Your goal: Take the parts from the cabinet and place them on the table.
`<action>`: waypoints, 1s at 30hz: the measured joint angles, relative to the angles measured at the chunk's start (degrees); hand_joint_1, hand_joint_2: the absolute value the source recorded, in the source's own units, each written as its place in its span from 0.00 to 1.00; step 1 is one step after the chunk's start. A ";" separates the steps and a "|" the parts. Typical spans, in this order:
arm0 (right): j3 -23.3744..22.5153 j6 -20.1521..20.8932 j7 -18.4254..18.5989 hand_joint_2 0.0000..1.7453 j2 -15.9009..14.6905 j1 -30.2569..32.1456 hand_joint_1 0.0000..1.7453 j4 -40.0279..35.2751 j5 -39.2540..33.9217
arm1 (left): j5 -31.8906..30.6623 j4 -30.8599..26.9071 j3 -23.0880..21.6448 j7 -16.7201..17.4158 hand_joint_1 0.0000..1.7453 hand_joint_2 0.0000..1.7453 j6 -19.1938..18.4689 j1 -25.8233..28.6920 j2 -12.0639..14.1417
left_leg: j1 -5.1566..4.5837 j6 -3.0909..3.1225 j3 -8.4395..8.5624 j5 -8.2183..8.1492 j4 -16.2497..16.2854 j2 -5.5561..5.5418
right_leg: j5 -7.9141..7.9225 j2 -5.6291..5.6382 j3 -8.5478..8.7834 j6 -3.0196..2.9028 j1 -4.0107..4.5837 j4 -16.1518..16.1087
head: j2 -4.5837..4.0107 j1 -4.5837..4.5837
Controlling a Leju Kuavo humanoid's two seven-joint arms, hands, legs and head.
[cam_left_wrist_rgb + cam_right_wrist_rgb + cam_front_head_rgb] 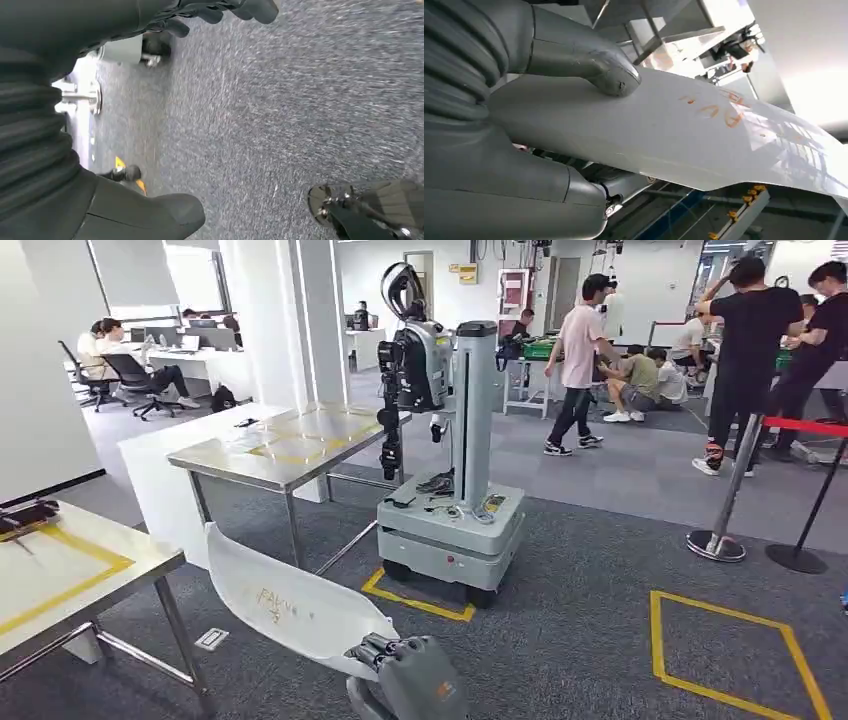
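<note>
The right hand [392, 655] is clamped on one end of a long white panel [290, 602], the thumb [616, 80] pressed on its upper face and the fingers tucked beneath. The panel is carried low and near, reaching out leftward over the grey carpet [580, 600], towards the near-left worktop [60, 570] with yellow tape. The left hand [220, 10] is seen hanging over the carpet; whether its fingers are apart or together cannot be told. A second steel worktop [290, 450] and a wheeled robot [450, 480] stand farther off. With so much panel unsupported, a slip from the end grip is judged likely, and its free tip could be knocked against the worktop's edge or leg on approach
</note>
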 joint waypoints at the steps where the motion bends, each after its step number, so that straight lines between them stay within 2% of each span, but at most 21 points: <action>1: 0.00 0.00 0.00 1.00 0.04 -0.07 1.00 0.00 0.00 | 0.02 -0.04 0.00 0.00 0.00 1.00 0.04 -0.05 0.00 | -0.04 0.10 3.20 1.65 -5.27 2.20 | -0.21 -0.61 0.03 0.28 0.01 0.32 | 0.00 -0.02; 2: 0.00 0.00 0.00 1.00 0.04 -0.16 1.00 0.00 -0.02 | 0.02 -0.07 0.00 -0.02 0.00 1.00 0.07 -0.18 -0.02 | -0.61 0.79 4.02 0.71 -6.32 3.87 | -0.50 -1.12 -0.06 0.67 0.49 0.57 | 0.00 -0.04; 6: 0.04 0.02 -0.02 1.00 0.07 -0.46 1.00 0.00 -0.09 | 0.15 -0.07 0.02 -0.02 0.00 1.00 0.20 0.05 -0.02 | -0.55 2.49 3.55 1.34 -6.82 1.12 | -0.90 -3.49 0.46 1.85 0.49 0.58 | 0.00 0.04; 7: 0.02 0.00 -0.04 1.00 0.04 -0.60 1.00 0.04 -0.26 | 0.18 -0.05 0.04 -0.02 0.00 1.00 0.20 0.13 -0.04 | -0.10 2.92 3.68 1.63 -7.01 0.51 | -1.35 -1.40 0.18 2.48 0.01 1.14 | 0.00 0.07; 8: 0.02 -0.09 -0.13 1.00 0.04 -0.63 1.00 0.07 -0.35 | 0.17 -0.07 0.04 0.00 0.00 1.00 0.20 0.09 0.00 | 0.03 3.15 3.60 1.75 -7.04 -0.10 | -2.80 2.16 -0.51 2.81 -0.20 2.98 | 0.00 0.09; 9: 0.02 -0.15 -0.18 1.00 -0.07 -0.64 1.00 0.13 -0.42 | 0.15 -0.09 0.04 -0.04 0.00 1.00 0.20 -0.09 0.02 | 0.07 3.29 3.53 1.83 -7.04 -0.70 | -5.02 4.05 -2.13 3.05 -0.34 6.67 | 0.00 0.20; 11: 0.02 -0.17 -0.17 1.00 -0.52 -0.42 1.00 0.46 -0.50 | 0.15 -0.07 0.04 -0.11 0.00 1.00 0.20 -0.24 -0.04 | 0.05 3.43 3.31 1.90 -6.96 -2.36 | -9.03 4.95 -6.74 3.32 -0.34 16.25 | 0.00 0.22; 12: 0.02 -0.17 -0.22 1.00 -0.63 -0.34 1.00 0.61 -0.52 | 0.15 -0.07 0.04 -0.11 0.00 1.00 0.20 -0.13 -0.07 | 0.03 3.42 3.25 1.92 -6.90 -3.28 | -9.46 4.98 -8.39 3.27 -0.32 19.20 | 0.00 0.22; 13: 0.02 -0.15 -0.26 1.00 -0.70 -0.32 1.00 0.74 -0.50 | 0.15 -0.07 0.04 -0.07 0.00 1.00 0.20 0.00 -0.07 | 0.03 3.39 3.25 1.94 -6.87 -4.07 | -8.42 5.06 -8.42 3.11 -0.33 18.81 | 0.00 0.22; 15: 0.02 -0.17 -0.26 1.00 -0.74 -0.40 1.00 0.79 -0.52 | 0.15 -0.07 0.04 -0.07 0.00 1.00 0.20 0.01 -0.04 | 0.03 3.24 3.28 2.04 -6.77 -5.84 | -3.35 5.63 -4.93 2.52 -0.33 10.88 | 0.00 0.22; 16: 0.02 -0.17 -0.26 1.00 -0.74 -0.48 1.00 0.79 -0.52 | 0.15 -0.07 0.04 -0.09 0.00 1.00 0.20 -0.06 -0.07 | 0.03 3.11 3.30 2.12 -6.77 -6.69 | -0.72 6.82 -2.34 2.15 -0.33 5.35 | 0.00 0.22; 17: 0.02 -0.20 -0.26 1.00 -0.74 -0.59 1.00 0.79 -0.52 | 0.15 -0.05 0.04 -0.09 0.00 1.00 0.20 -0.06 -0.24 | 0.30 2.92 3.16 2.23 -6.77 -7.26 | -0.17 10.23 -0.73 1.70 -0.37 1.26 | 0.00 0.20; 18: 0.02 -0.22 -0.26 1.00 -0.76 -0.57 1.00 0.79 -0.55 | 0.13 -0.11 0.04 -0.07 0.00 1.00 0.20 -0.17 -0.26 | 0.08 2.44 2.85 2.41 -6.75 -7.98 | -0.31 11.22 -0.46 1.65 -0.37 0.59 | 0.00 0.04; 21: 0.02 -0.28 -0.20 1.00 -0.90 -0.66 1.00 0.83 -0.63 | 0.02 -0.04 0.04 0.02 0.00 1.00 0.20 0.15 -0.35 | 0.69 1.06 2.37 3.14 -7.56 -10.00 | -0.08 9.08 -0.15 1.31 0.06 0.54 | 0.00 0.44; 22: 0.02 -0.37 -0.24 1.00 -0.79 -0.75 1.00 0.81 -0.68 | 0.02 -0.02 0.04 0.13 0.00 1.00 0.20 0.18 -0.35 | 0.43 0.83 1.86 3.08 -7.24 -9.40 | 0.50 8.23 0.08 0.75 -0.68 -0.53 | 0.00 0.39; 23: 0.04 -0.35 -0.22 1.00 -0.74 -0.78 1.00 0.81 -0.77 | 0.02 -0.02 0.04 0.22 0.00 1.00 0.20 0.19 -0.35 | 0.04 0.77 1.42 2.23 -6.11 -5.44 | 0.68 7.15 0.42 0.54 -0.46 -0.92 | 0.00 0.33; 24: 0.04 -0.46 -0.24 1.00 -0.77 -0.89 1.00 0.81 -0.83 | 0.02 0.00 0.04 0.33 0.00 1.00 0.20 0.06 -0.35 | -0.03 0.73 0.23 0.41 -3.59 -2.79 | 0.76 6.53 0.49 0.14 -0.40 -1.04 | 0.00 0.13; 25: 0.04 -0.39 -0.11 1.00 -0.83 -0.87 1.00 0.81 -1.01 | 0.02 0.00 0.04 0.33 0.00 1.00 0.22 -0.18 -0.35 | -0.01 0.55 -1.98 -2.22 1.19 -1.57 | 0.72 5.46 0.42 0.08 -0.28 -1.00 | 0.00 0.11; 27: 0.11 -0.35 -0.09 1.00 -0.94 -0.74 1.00 0.83 -1.27 | 0.04 0.00 0.04 0.44 0.00 1.00 0.33 -0.18 -0.35 | 0.03 0.22 -5.56 -5.34 9.35 -1.30 | 0.56 3.49 0.19 -0.12 -0.24 -0.76 | 0.00 0.07; 28: 0.15 -0.35 -0.07 1.00 -0.98 -0.73 1.00 0.83 -1.31 | 0.04 0.00 0.04 0.46 0.00 1.00 0.35 -0.11 -0.33 | 0.09 0.08 -5.80 -5.02 10.18 -1.24 | 0.51 2.67 0.11 -0.09 -0.26 -0.61 | 0.00 0.07; 30: 0.20 -0.37 0.02 1.00 -1.01 -0.73 1.00 0.83 -1.44 | 0.11 -0.02 0.09 0.57 0.00 1.00 0.39 0.06 -0.22 | 0.21 -0.16 -2.31 -1.61 4.46 -0.62 | 0.24 1.13 0.04 0.15 -0.38 -0.27 | 0.00 0.00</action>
